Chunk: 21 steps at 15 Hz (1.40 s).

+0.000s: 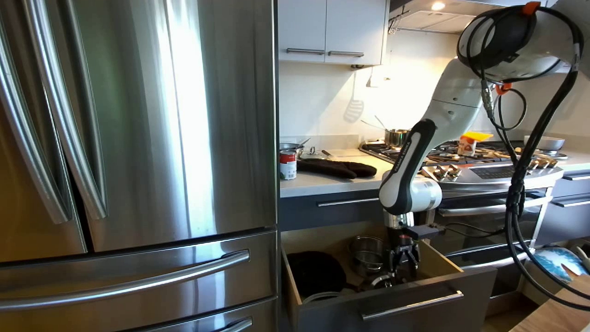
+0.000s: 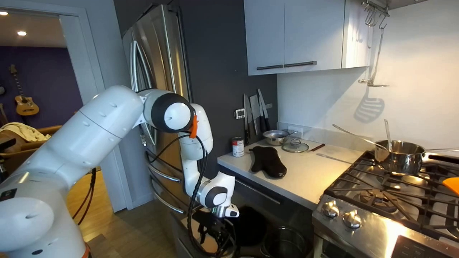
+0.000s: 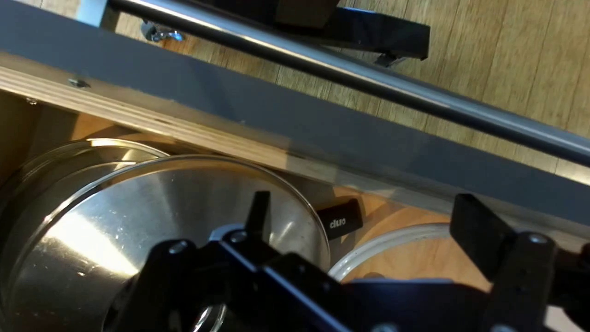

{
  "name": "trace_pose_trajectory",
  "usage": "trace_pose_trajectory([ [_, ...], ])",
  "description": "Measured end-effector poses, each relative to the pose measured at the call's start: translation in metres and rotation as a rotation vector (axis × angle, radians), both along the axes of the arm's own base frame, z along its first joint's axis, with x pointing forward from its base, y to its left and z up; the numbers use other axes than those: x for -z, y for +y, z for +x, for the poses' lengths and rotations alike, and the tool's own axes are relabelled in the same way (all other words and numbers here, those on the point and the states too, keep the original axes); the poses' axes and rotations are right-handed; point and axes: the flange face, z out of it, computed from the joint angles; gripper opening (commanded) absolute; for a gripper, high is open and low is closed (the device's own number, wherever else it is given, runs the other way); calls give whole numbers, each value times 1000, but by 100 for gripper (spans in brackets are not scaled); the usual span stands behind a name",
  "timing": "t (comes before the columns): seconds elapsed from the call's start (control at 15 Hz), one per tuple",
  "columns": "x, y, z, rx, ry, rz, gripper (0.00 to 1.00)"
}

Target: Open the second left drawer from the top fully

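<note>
We see the gripper (image 3: 362, 205), fingers apart, behind the front edge (image 3: 276, 109) of the drawer (image 1: 405, 320), floor (image 3: 507, 55) beyond; the drawer juts outward, long handle (image 1: 412, 305) crosswise.

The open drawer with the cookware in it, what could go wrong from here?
The open gripper is over shiny round cookware; dipping lower could knock or snag it. The gripper is behind the front of the drawer, so an off-centre push outward might make it bind. Pulled farther out, the drawer may also bump the dark frame past the handle, though that clearance is hard to judge.
</note>
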Motion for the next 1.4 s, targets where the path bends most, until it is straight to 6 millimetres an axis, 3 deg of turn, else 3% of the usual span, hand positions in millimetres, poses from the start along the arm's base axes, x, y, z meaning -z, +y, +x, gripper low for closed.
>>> trace_pose_trajectory([
  [0.27, -9, 6, 2, 13, 76, 26, 100],
  [0.47, -28, 6, 16, 21, 56, 23, 100],
  [0.87, -100, -3, 57, 15, -88, -49, 100],
  [1.2, -169, -3, 74, 12, -181, -77, 100],
  [1.4, -182, -3, 71, 16, -192, -78, 100],
])
